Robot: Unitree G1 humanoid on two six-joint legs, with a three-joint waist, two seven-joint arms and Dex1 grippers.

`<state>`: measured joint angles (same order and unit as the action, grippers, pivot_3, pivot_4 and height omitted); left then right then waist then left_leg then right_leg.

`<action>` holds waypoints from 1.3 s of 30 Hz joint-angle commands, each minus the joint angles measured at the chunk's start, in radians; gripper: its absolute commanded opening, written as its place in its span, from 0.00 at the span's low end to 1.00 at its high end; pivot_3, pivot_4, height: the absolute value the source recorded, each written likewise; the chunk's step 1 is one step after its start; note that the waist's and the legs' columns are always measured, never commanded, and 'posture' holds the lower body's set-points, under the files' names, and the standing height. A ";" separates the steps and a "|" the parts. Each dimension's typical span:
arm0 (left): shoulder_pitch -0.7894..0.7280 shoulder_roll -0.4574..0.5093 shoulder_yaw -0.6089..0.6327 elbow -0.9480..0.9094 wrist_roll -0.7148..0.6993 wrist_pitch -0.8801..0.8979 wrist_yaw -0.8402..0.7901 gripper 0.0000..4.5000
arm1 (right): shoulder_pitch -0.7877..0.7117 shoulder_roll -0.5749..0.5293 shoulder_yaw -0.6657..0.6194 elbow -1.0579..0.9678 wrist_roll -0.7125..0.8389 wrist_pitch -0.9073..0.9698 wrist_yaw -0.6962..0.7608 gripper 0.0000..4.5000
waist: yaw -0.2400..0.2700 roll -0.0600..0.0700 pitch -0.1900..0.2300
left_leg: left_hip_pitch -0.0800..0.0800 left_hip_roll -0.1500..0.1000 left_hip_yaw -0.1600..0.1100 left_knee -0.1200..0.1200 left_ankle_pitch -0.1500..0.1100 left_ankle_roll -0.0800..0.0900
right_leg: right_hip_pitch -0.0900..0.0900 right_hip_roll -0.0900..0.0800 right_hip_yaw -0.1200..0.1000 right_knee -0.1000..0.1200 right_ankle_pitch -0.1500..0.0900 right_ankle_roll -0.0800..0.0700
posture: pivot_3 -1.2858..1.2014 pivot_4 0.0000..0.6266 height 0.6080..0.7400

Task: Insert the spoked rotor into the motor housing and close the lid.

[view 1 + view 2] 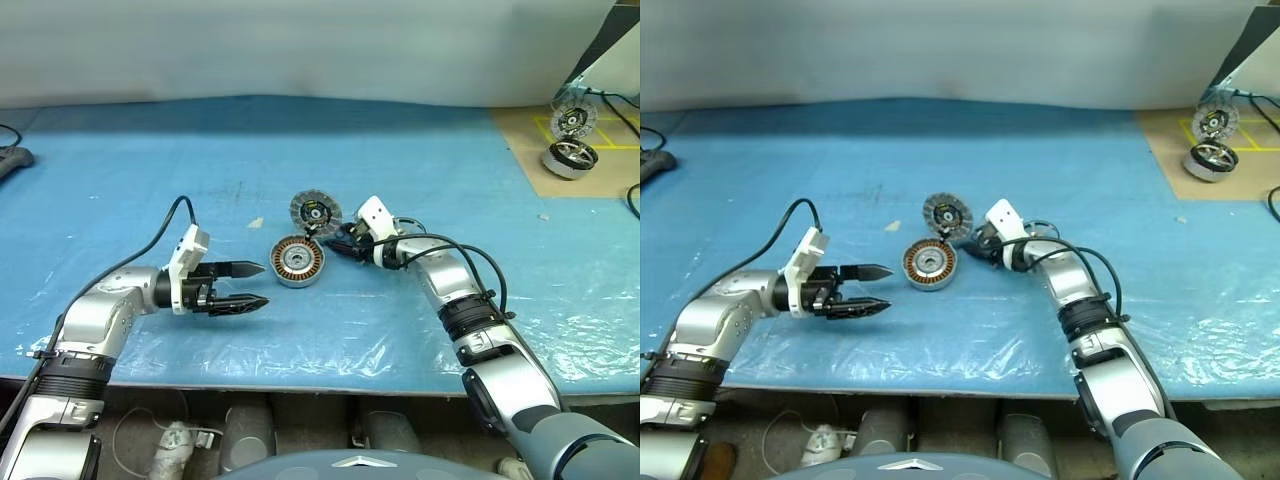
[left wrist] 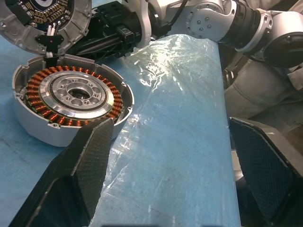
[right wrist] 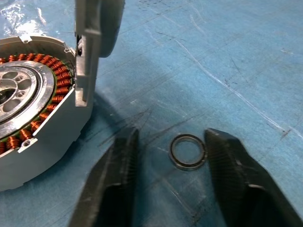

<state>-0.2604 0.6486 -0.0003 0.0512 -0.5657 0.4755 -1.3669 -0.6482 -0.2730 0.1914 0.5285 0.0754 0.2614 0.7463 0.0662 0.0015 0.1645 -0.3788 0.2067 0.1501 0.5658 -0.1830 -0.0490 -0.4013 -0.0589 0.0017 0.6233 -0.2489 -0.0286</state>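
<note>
The motor housing [image 1: 298, 262] lies on the blue mat, its copper windings ringing a silver disc with round holes [image 2: 75, 94]. The lid [image 1: 315, 211] stands upright on the housing's far rim, finned face and dark hub toward me. My right gripper [image 3: 171, 135] is low on the mat just right of the housing, open. A small thin metal ring [image 3: 188, 152] lies flat between its fingers, touching neither. My left gripper [image 1: 265, 284] hovers open and empty left of the housing, pointing at it. The spoked rotor is on a brown board at the far right.
The mat is covered with wrinkled clear plastic film [image 2: 180, 118] near the front edge. On a brown board at the far right sits the spoked rotor with a finned disc [image 1: 573, 120] behind it and cables. A dark object [image 1: 12, 160] lies at the far left.
</note>
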 commanded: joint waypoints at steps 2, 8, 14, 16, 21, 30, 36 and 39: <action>0.009 0.014 0.010 -0.054 -0.008 -0.011 -0.003 0.92 | 0.013 -0.005 -0.001 0.000 -0.013 0.004 0.006 0.15 | 0.000 0.000 0.000 | 0.000 0.000 0.000 0.000 0.000 0.000 | 0.000 0.000 0.000 0.000 0.000 0.000 | 0.52 0.24 1.00; 0.022 0.016 0.011 -0.067 -0.005 -0.017 -0.002 0.92 | 0.061 -0.042 -0.006 -0.137 0.003 0.056 0.040 0.13 | 0.002 0.000 0.000 | 0.000 0.000 0.000 0.000 0.000 0.000 | 0.000 0.000 0.000 0.000 0.000 0.000 | 0.52 0.24 1.00; 0.047 0.000 0.014 -0.097 -0.003 -0.041 0.026 0.92 | 0.209 -0.147 -0.056 -0.518 0.102 0.240 0.102 0.13 | 0.009 0.000 0.000 | -0.001 0.000 0.000 -0.001 0.000 0.000 | 0.000 0.000 -0.001 -0.001 0.000 0.001 | 0.52 0.24 1.00; 0.052 -0.007 0.017 -0.101 -0.007 -0.046 0.039 0.92 | 0.257 -0.186 -0.077 -0.651 0.159 0.321 0.123 0.13 | 0.010 0.000 0.000 | -0.001 0.000 0.000 -0.001 0.000 0.000 | 0.000 0.000 0.000 -0.002 0.000 0.001 | 0.52 0.24 1.00; 0.060 -0.015 0.017 -0.102 -0.007 -0.055 0.064 0.92 | 0.275 -0.231 -0.087 -0.855 0.290 0.489 0.154 0.13 | 0.002 0.000 0.000 | 0.001 0.000 0.000 -0.002 0.000 0.000 | 0.000 0.001 0.001 -0.002 0.000 0.000 | 0.52 0.24 1.00; 0.065 -0.017 0.017 -0.123 -0.010 -0.046 0.101 0.92 | 0.067 -0.098 0.030 -0.668 0.253 0.463 0.102 0.13 | 0.002 0.000 0.000 | 0.002 0.000 0.001 -0.001 0.000 0.000 | 0.000 0.001 0.003 -0.001 -0.001 -0.001 | 0.52 0.24 1.00; 0.076 -0.020 0.016 -0.143 -0.012 -0.041 0.127 0.92 | 0.017 -0.080 0.147 -0.512 0.146 0.329 0.131 0.13 | 0.004 0.000 0.000 | -0.001 0.000 0.000 -0.002 0.000 0.000 | -0.001 0.001 0.000 -0.001 0.001 0.003 | 0.52 0.24 1.00; 0.082 -0.021 0.016 -0.151 -0.013 -0.039 0.139 0.92 | 0.017 -0.065 0.142 -0.484 0.157 0.304 0.157 0.13 | 0.002 0.000 0.000 | -0.002 0.000 0.000 -0.002 0.000 0.000 | -0.002 0.000 0.000 -0.001 0.002 0.003 | 0.52 0.24 1.00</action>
<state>-0.1839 0.6265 -0.0013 -0.0558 -0.5655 0.4367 -1.2319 -0.6172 -0.3455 0.3440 0.0647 0.2237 0.5989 0.8861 0.0684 0.0014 0.1648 -0.3809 0.2068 0.1502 0.5639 -0.1830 -0.0493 -0.4034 -0.0583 0.0015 0.6222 -0.2470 -0.0251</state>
